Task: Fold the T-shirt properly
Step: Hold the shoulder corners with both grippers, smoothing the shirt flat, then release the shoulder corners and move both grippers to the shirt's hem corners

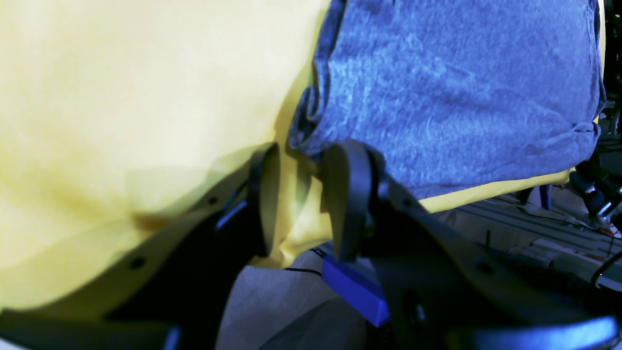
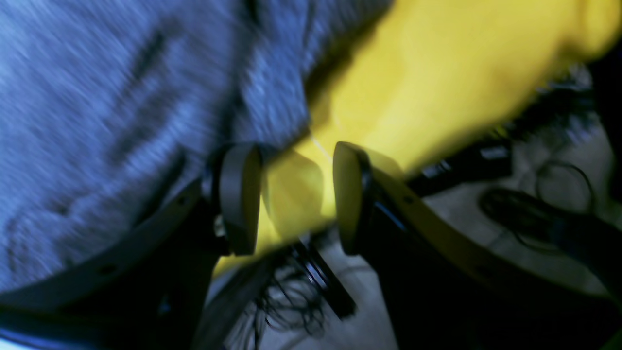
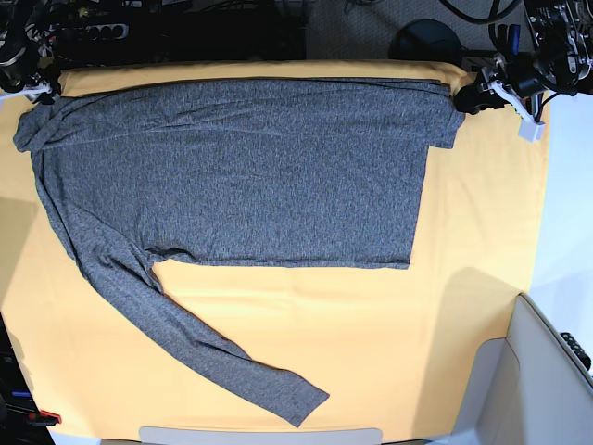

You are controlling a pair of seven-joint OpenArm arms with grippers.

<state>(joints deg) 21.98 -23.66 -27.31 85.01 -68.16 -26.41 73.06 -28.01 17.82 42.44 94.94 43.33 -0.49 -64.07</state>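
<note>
The heather-grey T-shirt (image 3: 241,167) lies flat on the yellow table cloth (image 3: 371,324), with one long sleeve (image 3: 222,366) running toward the front. My left gripper (image 3: 466,100) is open at the shirt's back right corner. In the left wrist view the left gripper (image 1: 308,148) has its jaws apart, with the rolled corner of the shirt (image 1: 452,87) just past the tips. My right gripper (image 3: 39,91) sits at the shirt's back left corner. In the blurred right wrist view the right gripper (image 2: 294,150) is open, with yellow cloth (image 2: 437,73) between its jaws and the shirt (image 2: 97,97) to the left.
The table's back edge lies right behind both grippers, and cables (image 2: 286,296) and dark gear (image 3: 167,28) lie beyond it. A pale grey bin (image 3: 547,371) stands at the front right. A flat grey piece (image 3: 259,436) lies at the front edge.
</note>
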